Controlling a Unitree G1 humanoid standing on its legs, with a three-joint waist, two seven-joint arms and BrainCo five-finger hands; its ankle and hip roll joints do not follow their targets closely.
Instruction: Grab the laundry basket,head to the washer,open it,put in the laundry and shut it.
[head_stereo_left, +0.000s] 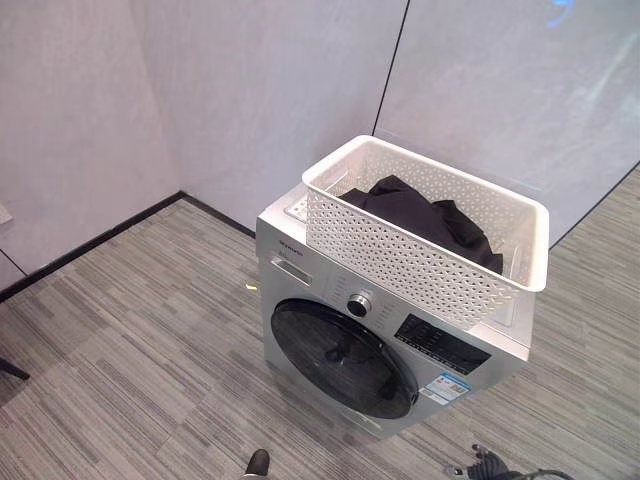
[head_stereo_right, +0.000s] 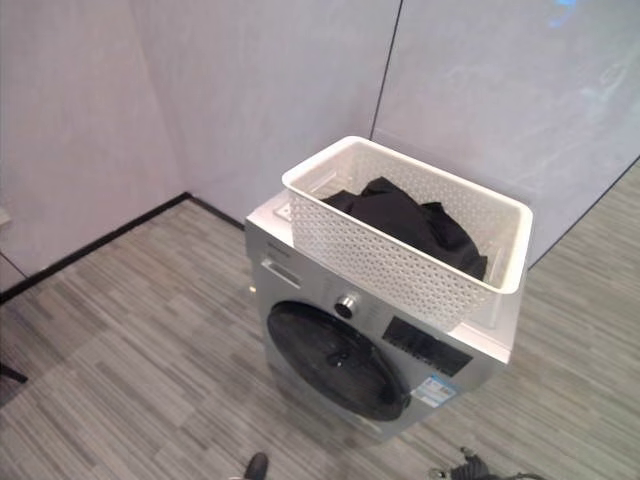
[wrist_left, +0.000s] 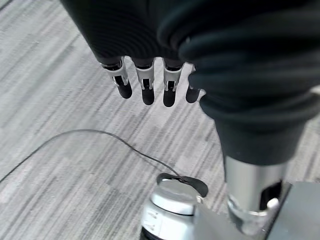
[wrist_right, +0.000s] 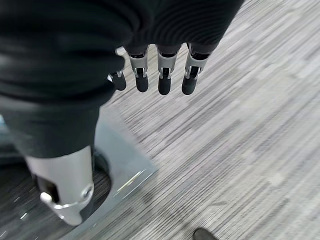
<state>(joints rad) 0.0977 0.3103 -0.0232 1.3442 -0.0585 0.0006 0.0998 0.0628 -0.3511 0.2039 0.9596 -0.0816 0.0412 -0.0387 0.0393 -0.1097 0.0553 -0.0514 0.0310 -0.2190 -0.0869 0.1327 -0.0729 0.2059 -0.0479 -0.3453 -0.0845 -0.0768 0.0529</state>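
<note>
Item one: washer (head_stereo_left: 330, 330), silver-grey, front-loading, standing on the striped grey floor (head_stereo_left: 130, 370) close to the corner where two pale walls (head_stereo_left: 250, 90) meet. Its round dark door (head_stereo_left: 343, 358) is closed against the front; a silver dial (head_stereo_left: 358, 305) sits just above the door, with a dark display panel (head_stereo_left: 442, 345) beside it toward the washer's right edge.

Item two: laundry basket (head_stereo_left: 400, 255), white, perforated sides, resting upright on the washer's top and covering most of it, its long side running along the top's front edge. A strip of the top shows bare at the back-left corner.

Item three: laundry (head_stereo_left: 425, 220), dark cloth, heaped inside the basket and lying against its near side, below the rim.

Item four: my left hand (wrist_left: 150, 80), hanging over the floor with fingers straight, relaxed and slightly apart, holding nothing.

Item five: my right hand (wrist_right: 160, 72), likewise hanging above the floor, fingers straight and loosely side by side, holding nothing.

Item six: the dark tip of my own foot, on the floor in front of the washer, well apart from it.
</note>
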